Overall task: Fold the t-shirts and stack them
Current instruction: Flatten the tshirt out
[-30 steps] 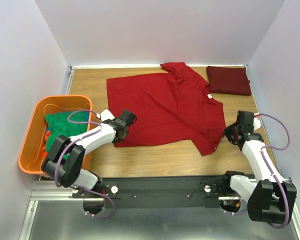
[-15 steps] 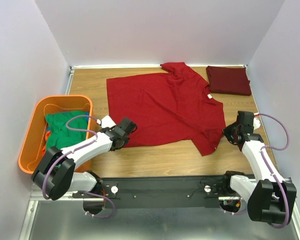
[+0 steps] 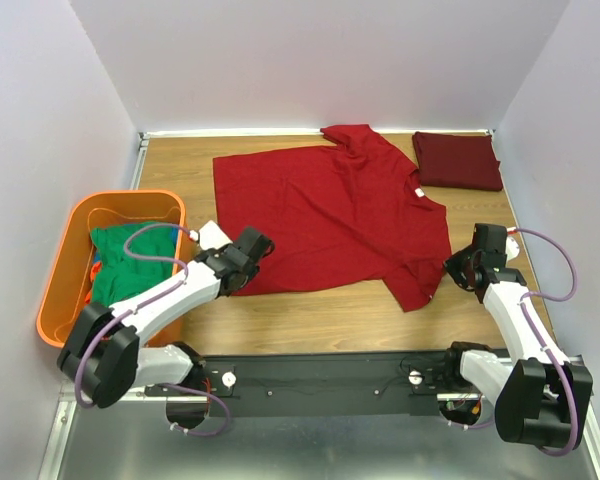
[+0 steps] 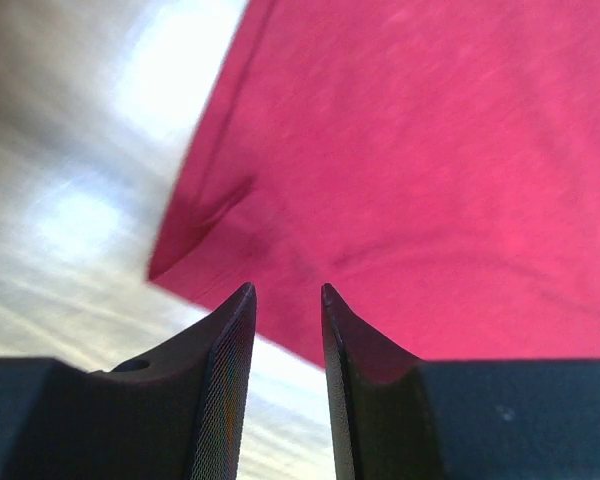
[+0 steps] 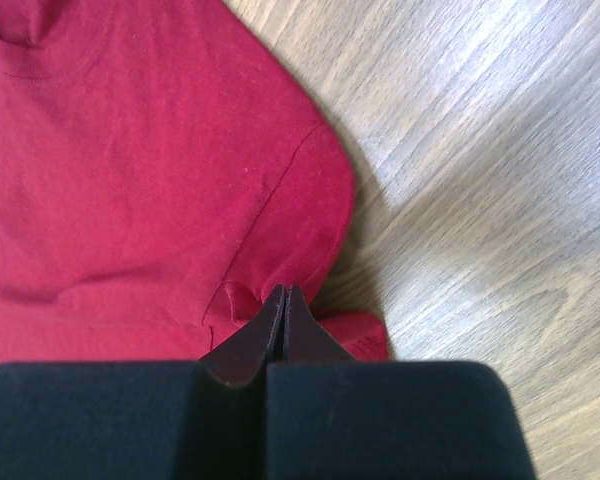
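The wooden table [image 3: 310,320] carries a red t-shirt [image 3: 330,215] spread flat across its middle, reaching toward the far edge. A folded maroon t-shirt [image 3: 457,161] lies in the far right corner. An orange tub [image 3: 65,265] sits at the left edge.

Your top view is evenly and brightly lit. Your left wrist view is blurred, with glare on the table [image 4: 170,70] at 11 o'clock. Your right wrist view is sharp; a soft shadow lies on the 3 o'clock side of the red t-shirt [image 5: 130,180].
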You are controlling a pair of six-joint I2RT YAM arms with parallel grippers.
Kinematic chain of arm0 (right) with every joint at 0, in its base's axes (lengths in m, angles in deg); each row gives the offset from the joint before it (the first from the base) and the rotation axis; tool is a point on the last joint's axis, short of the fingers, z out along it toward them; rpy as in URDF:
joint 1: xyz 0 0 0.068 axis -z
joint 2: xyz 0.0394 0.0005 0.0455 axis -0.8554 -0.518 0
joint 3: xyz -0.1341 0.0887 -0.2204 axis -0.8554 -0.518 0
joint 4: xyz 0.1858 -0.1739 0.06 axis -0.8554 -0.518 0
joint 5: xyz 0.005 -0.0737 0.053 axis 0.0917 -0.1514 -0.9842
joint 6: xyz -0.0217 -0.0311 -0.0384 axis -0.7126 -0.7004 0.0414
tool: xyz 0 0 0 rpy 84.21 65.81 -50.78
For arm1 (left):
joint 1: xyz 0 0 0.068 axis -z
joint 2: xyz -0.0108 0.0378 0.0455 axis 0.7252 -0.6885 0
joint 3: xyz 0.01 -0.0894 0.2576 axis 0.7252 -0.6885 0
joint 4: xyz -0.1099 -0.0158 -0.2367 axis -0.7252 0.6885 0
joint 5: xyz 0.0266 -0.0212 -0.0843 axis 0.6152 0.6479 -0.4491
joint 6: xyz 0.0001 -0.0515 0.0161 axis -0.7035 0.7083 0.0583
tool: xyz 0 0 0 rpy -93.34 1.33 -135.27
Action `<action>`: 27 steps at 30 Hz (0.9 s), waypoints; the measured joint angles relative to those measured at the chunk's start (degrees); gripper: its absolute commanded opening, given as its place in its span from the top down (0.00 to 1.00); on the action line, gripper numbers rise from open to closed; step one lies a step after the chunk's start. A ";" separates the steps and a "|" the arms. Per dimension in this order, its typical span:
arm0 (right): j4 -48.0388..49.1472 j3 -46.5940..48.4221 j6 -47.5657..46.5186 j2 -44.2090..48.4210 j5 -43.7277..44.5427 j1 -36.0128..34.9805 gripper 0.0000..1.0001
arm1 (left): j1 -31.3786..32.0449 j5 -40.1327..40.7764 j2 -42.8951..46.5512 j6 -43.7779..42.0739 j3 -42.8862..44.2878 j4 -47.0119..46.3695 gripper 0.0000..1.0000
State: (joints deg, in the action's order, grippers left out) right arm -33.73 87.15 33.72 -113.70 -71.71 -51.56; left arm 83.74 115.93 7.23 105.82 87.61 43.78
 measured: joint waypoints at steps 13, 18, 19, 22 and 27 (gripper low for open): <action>0.35 -0.15 -0.22 0.02 -0.33 0.00 0.99 | 0.00 1.88 -12.41 2.45 4.59 2.73 0.57; 0.70 -0.72 -0.42 0.02 -0.85 0.00 0.99 | -0.13 2.47 -13.18 3.23 6.23 3.58 0.56; 0.76 -0.83 -0.42 0.02 -0.98 0.00 0.99 | -0.17 2.80 -13.55 3.32 6.78 3.58 0.56; 1.01 -1.05 -0.59 0.02 -1.22 0.00 0.99 | -0.39 3.32 -14.64 3.37 8.00 3.91 0.56; 1.44 -1.53 -0.87 0.02 -1.51 0.00 0.99 | -0.44 4.20 -17.77 3.80 9.22 4.24 0.55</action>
State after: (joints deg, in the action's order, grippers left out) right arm -32.29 85.62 32.84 -113.67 -73.22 -51.56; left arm 83.30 120.13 -10.54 109.62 96.83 48.02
